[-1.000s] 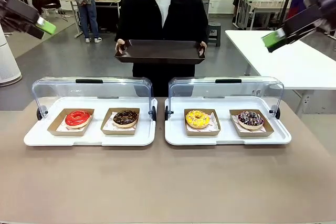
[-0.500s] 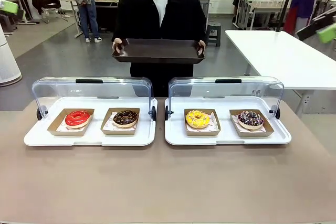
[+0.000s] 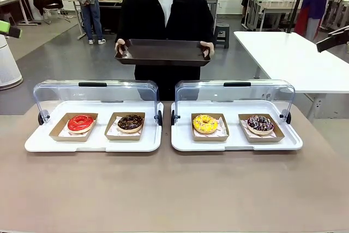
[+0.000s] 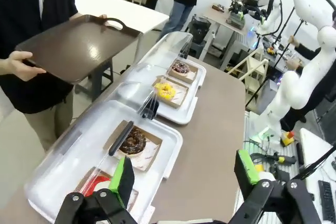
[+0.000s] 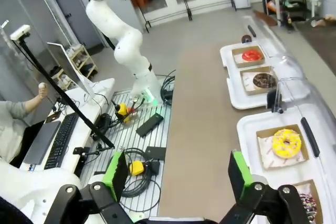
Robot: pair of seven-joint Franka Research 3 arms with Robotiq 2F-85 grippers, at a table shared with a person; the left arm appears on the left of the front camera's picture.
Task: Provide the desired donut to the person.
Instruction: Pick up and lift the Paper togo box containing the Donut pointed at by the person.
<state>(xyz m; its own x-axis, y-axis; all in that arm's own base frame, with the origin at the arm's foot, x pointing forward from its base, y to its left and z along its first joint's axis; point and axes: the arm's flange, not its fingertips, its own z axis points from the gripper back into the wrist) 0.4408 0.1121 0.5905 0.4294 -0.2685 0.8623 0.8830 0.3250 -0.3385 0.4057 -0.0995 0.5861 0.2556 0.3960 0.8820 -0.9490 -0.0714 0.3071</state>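
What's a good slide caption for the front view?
Person holds an empty dark tray beyond two clear-lidded display trays of boxed donuts: red, chocolate, yellow, dark sprinkled.

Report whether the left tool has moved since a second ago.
Yes. In the front view the left tool has pulled back to the picture's left edge, farther out from the left display cover.

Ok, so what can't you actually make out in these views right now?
- Red donut: in the left wrist view, mostly hidden behind a pad of the left gripper and seen through the clear lid.
- Sprinkled chocolate donut: in the right wrist view, cut off by the bottom edge.
- Which donut the person wants: in the front view they just hold the tray and point at nothing.
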